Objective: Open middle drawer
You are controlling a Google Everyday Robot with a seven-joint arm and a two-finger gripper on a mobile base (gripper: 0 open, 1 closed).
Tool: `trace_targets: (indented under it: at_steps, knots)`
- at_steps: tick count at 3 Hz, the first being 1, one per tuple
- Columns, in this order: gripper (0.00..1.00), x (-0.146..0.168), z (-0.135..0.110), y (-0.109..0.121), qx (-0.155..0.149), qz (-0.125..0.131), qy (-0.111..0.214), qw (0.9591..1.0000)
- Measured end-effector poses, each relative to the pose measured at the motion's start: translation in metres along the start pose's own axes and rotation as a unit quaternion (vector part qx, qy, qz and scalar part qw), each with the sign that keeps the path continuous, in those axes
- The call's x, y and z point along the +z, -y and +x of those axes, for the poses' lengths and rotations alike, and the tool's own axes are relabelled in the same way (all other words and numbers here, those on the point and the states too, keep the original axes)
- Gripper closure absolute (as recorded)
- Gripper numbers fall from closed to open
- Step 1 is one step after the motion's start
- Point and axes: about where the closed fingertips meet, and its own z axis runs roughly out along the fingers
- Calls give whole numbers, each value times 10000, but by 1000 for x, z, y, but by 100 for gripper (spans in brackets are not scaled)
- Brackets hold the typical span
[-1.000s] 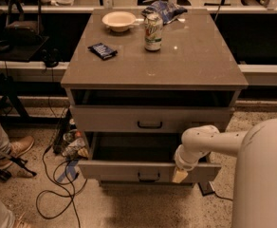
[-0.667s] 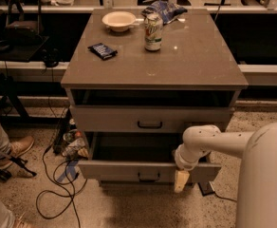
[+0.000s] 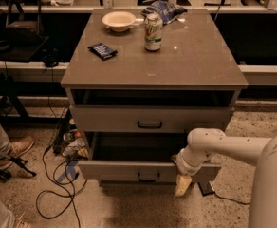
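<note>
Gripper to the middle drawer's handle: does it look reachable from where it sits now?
Probably yes. The gripper hangs at the right end of the middle drawer front, just right of its black loop handle. The front between them looks bare, and the drawer is already pulled out.

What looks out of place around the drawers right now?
The gripper hangs low at the right end of the pulled-out middle drawer, beside its handle rather than on it. The upper drawer also looks slightly open.
</note>
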Motion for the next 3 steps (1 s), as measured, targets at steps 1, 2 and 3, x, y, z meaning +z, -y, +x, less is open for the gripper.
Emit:
trace_targets:
  at_steps: [1, 2, 3]
  knots:
    - [42, -4, 3, -20, 42, -33, 33, 10000]
    - [64, -7, 3, -27, 49, -2, 19, 10000]
    - [87, -9, 4, -51, 111, 17, 3, 9999]
